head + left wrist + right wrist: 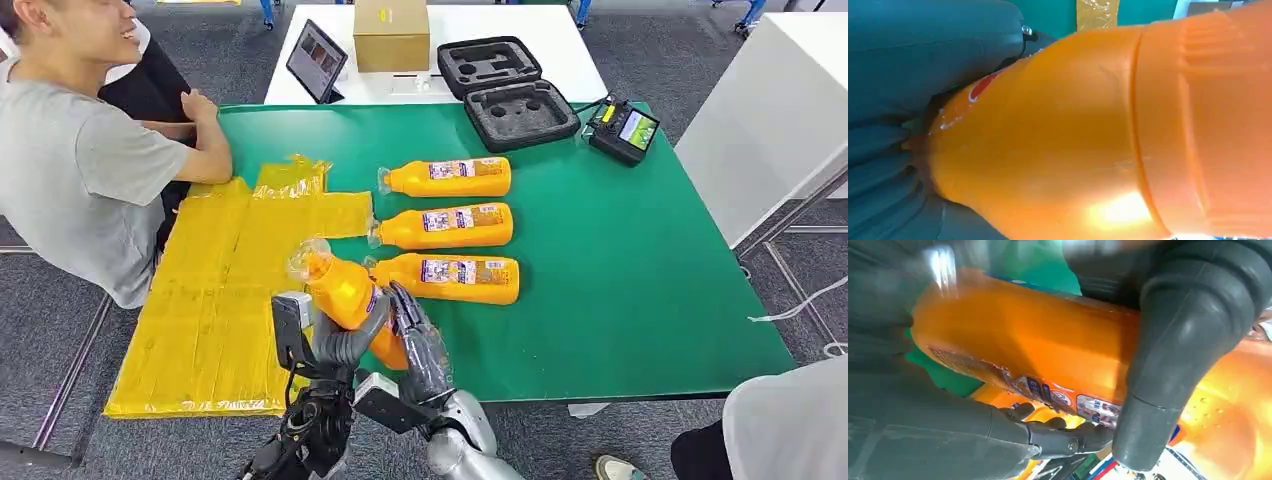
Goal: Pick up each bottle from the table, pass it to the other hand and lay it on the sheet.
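Note:
An orange bottle (345, 290) hangs tilted over the table's front edge, its clear cap pointing up and to the left, above the edge of the yellow sheet (220, 300). My left hand (335, 340) wraps its upper body, and the bottle (1098, 135) presses against that hand (908, 65). My right hand (420, 345) is open at the lower end, the fingers of that hand (948, 430) straight against the labelled bottle (1023, 340). Three more orange bottles lie in a row on the green table (640, 260): far (448, 178), middle (447, 227), near (455, 278).
A person in a grey shirt (70, 170) sits at the left with a hand on the table's far-left corner. Behind the table are a tablet (315, 62), a cardboard box (391, 35) and an open foam case (505, 92). A remote controller (622, 130) lies far right.

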Tool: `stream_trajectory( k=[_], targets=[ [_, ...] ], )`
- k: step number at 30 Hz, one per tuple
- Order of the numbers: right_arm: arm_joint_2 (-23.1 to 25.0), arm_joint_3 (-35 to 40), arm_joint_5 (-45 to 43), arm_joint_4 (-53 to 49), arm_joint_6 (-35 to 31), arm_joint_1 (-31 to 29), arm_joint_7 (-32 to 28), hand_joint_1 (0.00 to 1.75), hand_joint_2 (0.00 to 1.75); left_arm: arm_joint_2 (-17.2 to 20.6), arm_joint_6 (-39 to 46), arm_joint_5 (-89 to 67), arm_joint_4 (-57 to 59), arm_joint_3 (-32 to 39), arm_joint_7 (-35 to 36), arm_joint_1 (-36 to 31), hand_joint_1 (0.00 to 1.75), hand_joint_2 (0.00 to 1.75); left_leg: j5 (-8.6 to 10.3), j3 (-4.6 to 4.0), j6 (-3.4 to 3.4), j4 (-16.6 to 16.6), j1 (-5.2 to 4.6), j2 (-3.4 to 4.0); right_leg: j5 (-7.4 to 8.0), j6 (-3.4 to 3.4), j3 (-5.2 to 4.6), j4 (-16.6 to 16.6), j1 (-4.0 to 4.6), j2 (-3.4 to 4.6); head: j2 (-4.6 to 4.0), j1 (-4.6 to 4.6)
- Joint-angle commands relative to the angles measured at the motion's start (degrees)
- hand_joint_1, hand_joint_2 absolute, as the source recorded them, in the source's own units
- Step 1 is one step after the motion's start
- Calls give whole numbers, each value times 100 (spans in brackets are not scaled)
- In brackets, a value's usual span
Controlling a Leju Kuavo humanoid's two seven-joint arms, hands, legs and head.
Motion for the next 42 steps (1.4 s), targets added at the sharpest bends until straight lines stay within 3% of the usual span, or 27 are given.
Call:
stream_trajectory(
  k=[1, 9, 11, 17, 20, 23, 28, 32, 33, 36, 39, 42],
  targets=[
    [-82, 189, -271, 386, 152, -164, -37, 0, 175, 129, -43, -91, -47, 36, -9, -107, 175, 175, -3, 11, -4, -4, 0, -4, -4, -2, 10, -3, -1, 2, 0, 0],
    [-170, 138, -482, 247, 87, -2, -133, 0, 175, 333, 238, -532, -337, 132, -355, -51, 175, 175, -4, 16, -5, -7, 0, -9, -6, -3, 15, -5, -1, -2, 0, 0],
    [-201, 99, -536, 103, 119, 74, -138, 0, 175, 471, 1018, -1364, -619, 297, -577, -97, 175, 175, -5, 19, -7, -8, 0, -9, -7, -4, 17, -6, 0, -1, 0, 0],
    [-246, 49, -572, -109, 189, 168, -119, 0, 175, 594, 1628, -2513, -808, 542, -577, -99, 175, 175, -4, 14, -8, -7, 1, -5, -5, -4, 11, -3, 0, 3, 0, 0],
    [-259, -8, -659, -168, 244, 175, -155, 0, 175, 228, 1685, -4950, -990, 1762, -577, -1, 175, 175, -3, 4, -5, -1, 1, 2, -1, -2, 1, 0, 1, 9, 0, -2],
    [-263, -52, -704, -217, 242, 230, -172, 0, 175, 48, 1685, -6169, -1017, 2486, -577, -25, 175, 175, -2, 4, -5, -2, 1, 0, -2, -2, 1, 1, 0, 7, 0, 0],
    [-260, -65, -711, -228, 226, 287, -190, 0, 175, -55, 1685, -6739, -1111, 2787, -577, 23, 175, 175, -2, 8, -5, -2, 2, 1, -4, -3, 5, -1, -1, 5, 0, 0],
    [-240, -71, -715, -179, 215, 315, -190, 0, 175, -483, 1685, -9201, -1320, 3930, -577, -41, 175, 175, -4, 5, -5, 3, 4, 0, -5, -3, 3, 1, 3, 5, 0, 0],
    [-235, -81, -746, -162, 217, 308, -193, 0, 175, -483, 1685, -10232, -1474, 4272, -389, -168, 175, 175, -5, 9, -5, 1, 3, -6, -7, -2, 8, 0, 2, 1, 0, 0],
    [-253, -97, -812, -221, 276, 327, -165, 0, 175, -425, 1685, -11285, -1328, 4065, 383, -279, 175, 175, -3, 5, -5, 2, 2, -1, -5, -2, 3, 3, 1, 6, 0, 0],
    [-275, -133, -844, -302, 374, 360, -108, 0, 175, 484, 1685, -11907, -568, 2614, 2512, -426, 175, 175, 3, 8, -7, -3, 0, -22, -9, -5, 7, 2, -2, -18, 0, 0],
    [-276, -188, -816, -326, 379, 388, -103, 0, 175, 797, 1685, -11907, 87, 1850, 3494, -666, 175, 175, 8, 13, -9, -12, -1, -36, -8, -7, 13, -3, -2, -29, 0, 0]
  ],
)
